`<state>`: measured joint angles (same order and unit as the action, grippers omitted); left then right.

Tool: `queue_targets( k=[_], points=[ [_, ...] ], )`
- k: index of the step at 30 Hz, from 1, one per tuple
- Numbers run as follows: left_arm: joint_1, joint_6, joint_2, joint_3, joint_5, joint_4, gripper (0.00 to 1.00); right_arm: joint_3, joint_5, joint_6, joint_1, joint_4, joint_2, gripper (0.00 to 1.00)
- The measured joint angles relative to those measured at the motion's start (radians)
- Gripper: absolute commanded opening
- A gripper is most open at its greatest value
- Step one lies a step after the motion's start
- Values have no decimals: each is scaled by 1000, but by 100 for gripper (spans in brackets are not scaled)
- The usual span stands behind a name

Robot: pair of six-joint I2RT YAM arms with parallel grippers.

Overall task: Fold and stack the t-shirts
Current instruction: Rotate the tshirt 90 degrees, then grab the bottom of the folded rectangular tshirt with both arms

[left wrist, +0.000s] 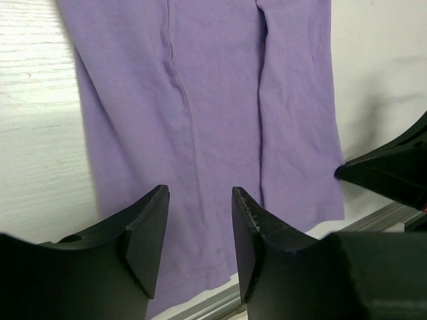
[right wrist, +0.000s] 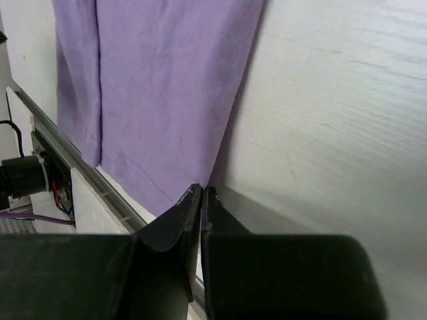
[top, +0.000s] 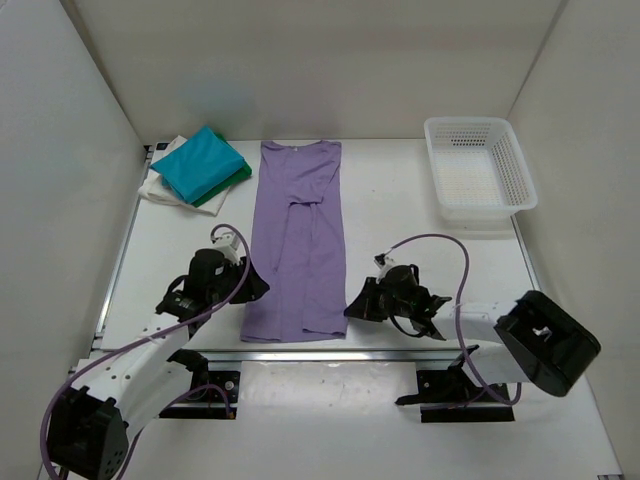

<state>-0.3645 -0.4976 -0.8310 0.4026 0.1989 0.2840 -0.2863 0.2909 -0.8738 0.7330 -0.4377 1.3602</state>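
Top view: the lavender t-shirt [top: 296, 240] lies flat as a long narrow strip with its sides folded in. Its near hem sits between the left gripper [top: 250, 285] and the right gripper [top: 352, 305]. At the far left, a folded teal t-shirt [top: 203, 165] tops a dark green t-shirt [top: 236, 180] and a white t-shirt [top: 163, 185].

Left wrist: the fingers are spread above the soft, faintly creased hem and grip nothing.

Right wrist: the jaws are pressed together at the hem's corner. I cannot tell whether any cloth is caught between them.
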Motion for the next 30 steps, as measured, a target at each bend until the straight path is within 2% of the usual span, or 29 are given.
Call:
queue_targets(
  k=[3,5,7,12,19,25,30],
  points=[
    [-7,-1,0,-3,1,-1,53,16,-6,38,-31,58,-85,1],
    [-12,-2,3,-11,2,-3,53,27,-6,58,-48,83,-127,5],
    [-19,-5,4,-21,1,0,53,37,1,76,-73,113,-156,15],
    [-58,-9,2,-52,-1,1,49,43,-15,123,-69,216,-217,27],
    [-53,-32,62,-101,-13,28,42,15,-55,153,13,316,-285,32],
    [-70,-45,66,-101,-53,35,40,-9,-77,153,61,337,-288,36],
    [-100,-61,58,-101,-108,65,43,-9,-92,137,125,339,-277,39]
  ],
)
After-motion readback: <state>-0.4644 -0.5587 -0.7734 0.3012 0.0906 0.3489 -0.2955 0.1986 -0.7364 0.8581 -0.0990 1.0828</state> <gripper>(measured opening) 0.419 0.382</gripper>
